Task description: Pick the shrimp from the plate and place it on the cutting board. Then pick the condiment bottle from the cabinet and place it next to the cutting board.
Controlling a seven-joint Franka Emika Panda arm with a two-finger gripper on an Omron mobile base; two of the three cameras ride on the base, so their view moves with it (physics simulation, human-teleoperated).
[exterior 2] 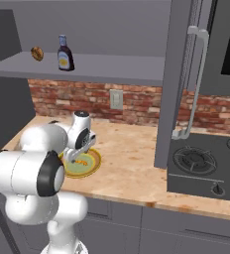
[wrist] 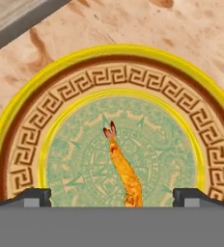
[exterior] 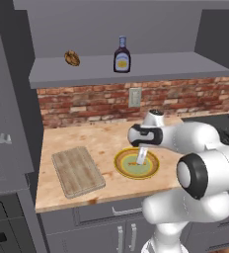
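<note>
The gripper point(wrist: 112, 198) hangs wide apart with the shrimp point(wrist: 123, 173) between its fingers, unlifted on the plate point(wrist: 133, 77), the cutting board point(exterior: 78, 171) beyond is bare, and the bottle point(exterior: 122, 55) waits on the cabinet point(exterior: 151, 66).

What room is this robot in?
A kitchen, most likely: there is a stove with burners, a wooden counter holding a plate and a cutting board, and a brick wall behind.
</note>
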